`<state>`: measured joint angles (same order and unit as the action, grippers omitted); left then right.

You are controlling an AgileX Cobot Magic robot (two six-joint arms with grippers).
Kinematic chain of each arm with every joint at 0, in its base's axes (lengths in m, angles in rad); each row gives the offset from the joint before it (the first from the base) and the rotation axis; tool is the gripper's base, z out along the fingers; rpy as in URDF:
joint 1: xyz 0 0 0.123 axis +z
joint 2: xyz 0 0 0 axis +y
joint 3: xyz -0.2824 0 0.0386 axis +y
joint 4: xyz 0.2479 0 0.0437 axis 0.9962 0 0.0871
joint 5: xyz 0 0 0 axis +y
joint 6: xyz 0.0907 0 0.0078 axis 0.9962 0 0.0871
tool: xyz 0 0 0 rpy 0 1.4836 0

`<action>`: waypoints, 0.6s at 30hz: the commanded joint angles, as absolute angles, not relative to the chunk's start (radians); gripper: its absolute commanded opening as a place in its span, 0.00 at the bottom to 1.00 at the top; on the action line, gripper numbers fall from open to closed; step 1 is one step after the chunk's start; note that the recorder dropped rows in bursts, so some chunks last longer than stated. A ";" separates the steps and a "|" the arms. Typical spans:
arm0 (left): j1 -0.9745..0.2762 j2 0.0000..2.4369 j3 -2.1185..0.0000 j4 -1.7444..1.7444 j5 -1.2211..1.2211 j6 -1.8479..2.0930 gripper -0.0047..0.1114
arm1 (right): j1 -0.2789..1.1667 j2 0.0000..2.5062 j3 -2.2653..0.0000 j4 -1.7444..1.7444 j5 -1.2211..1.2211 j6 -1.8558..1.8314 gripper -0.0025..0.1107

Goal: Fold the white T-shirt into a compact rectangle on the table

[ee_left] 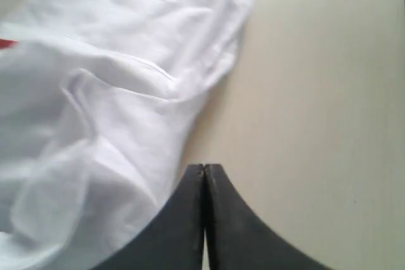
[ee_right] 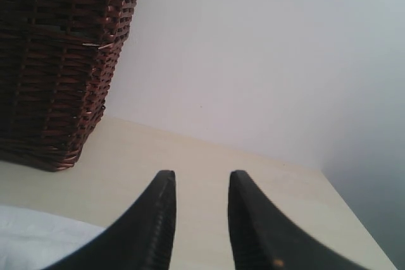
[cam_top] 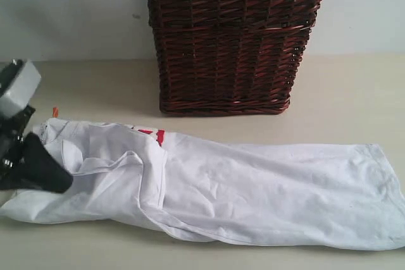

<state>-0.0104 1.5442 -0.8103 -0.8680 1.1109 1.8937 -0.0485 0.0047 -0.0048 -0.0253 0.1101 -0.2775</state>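
**Shirt lying in a long band, left pincer shut at its collar end**

The desk [cam_top: 354, 93] is carrying everything, and the basket [cam_top: 231, 36] is standing at its back, against the wall. The shirt [cam_top: 253, 188] is lying in front of the basket as one long band running across the desk, apart from the wicker. It is looking narrowed lengthwise already, with the hem end at the right and the collar end bunching at the left.

The cloth is looking light, soft and limp. It is likely going to sag and wrinkle when lifted, so pinching doubled edges or corners at the ends should be holding better than grabbing the flat middle. The hem corners at the right are offering the cleanest hold for bringing that end over.

The left pincer [ee_left: 204, 172] is pressed together at the shirt's left edge, showing no cloth between its tips. The right pincer [ee_right: 201, 176] is spread and empty, hanging above the desk near the basket. A bit of red lettering [cam_top: 155, 135] and the orange tag [cam_top: 55, 111] are peeking out at the collar end.
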 commanded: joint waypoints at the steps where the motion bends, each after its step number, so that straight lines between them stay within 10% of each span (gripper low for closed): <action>1: -0.021 1.596 -0.694 -0.850 0.986 2.074 0.04 | -0.052 0.000 0.000 -0.023 0.104 -0.275 0.28; 18: -0.154 1.722 -0.716 -0.947 0.688 2.099 0.04 | -0.052 0.000 0.000 -0.023 0.104 -0.275 0.28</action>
<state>-0.1454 1.7196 -0.7104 -0.9300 0.6880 2.0964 -0.0485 0.0047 -0.0048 -0.0253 0.1101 -0.2775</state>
